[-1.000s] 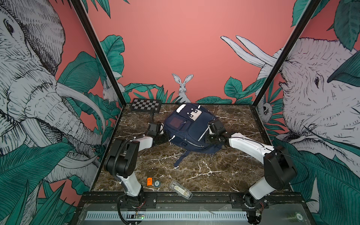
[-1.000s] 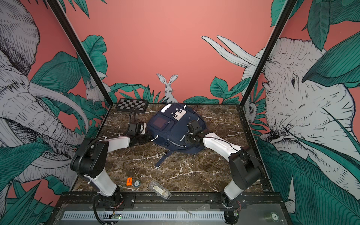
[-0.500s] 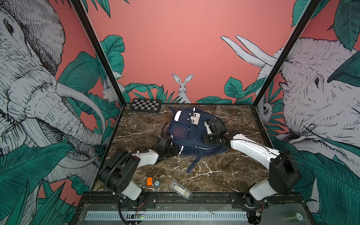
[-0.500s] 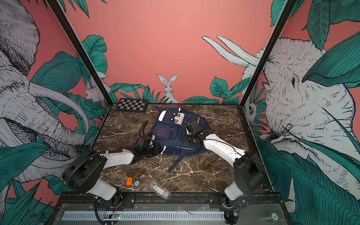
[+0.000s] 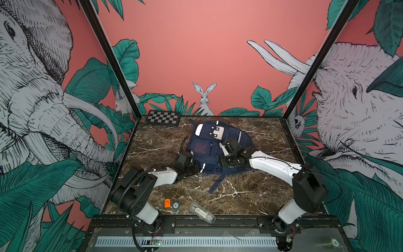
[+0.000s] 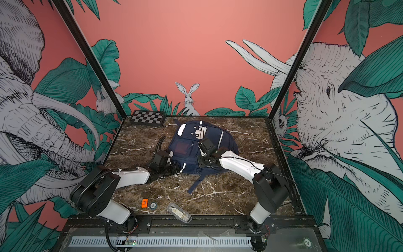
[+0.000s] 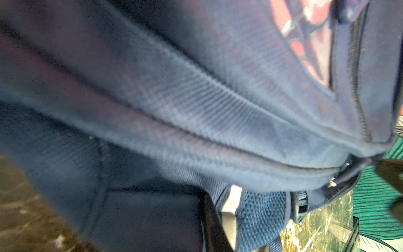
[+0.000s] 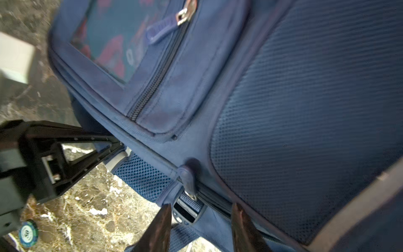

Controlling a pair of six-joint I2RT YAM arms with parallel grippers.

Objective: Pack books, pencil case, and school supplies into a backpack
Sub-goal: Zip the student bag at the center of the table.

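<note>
Within the last second the backpack [image 5: 209, 148] has been turned and drawn slightly toward 6 o'clock. It lies mid-desk [image 5: 250, 196], its 7 o'clock corner pinched by the left hand [image 5: 194, 169]. The right hand [image 8: 201, 227] has been spread beside the zip pull [image 8: 189, 181], so zip work is judged next.

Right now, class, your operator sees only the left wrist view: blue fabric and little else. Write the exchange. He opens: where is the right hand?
Observer: The right hand is open, tips just short of the backpack's zip pull.
Operator: What lies outside the backpack?
Observer: A clear case, an orange piece and a round token, near the table's front edge.
Operator: Anything at the back?
Observer: A chessboard, in the far left corner.
</note>
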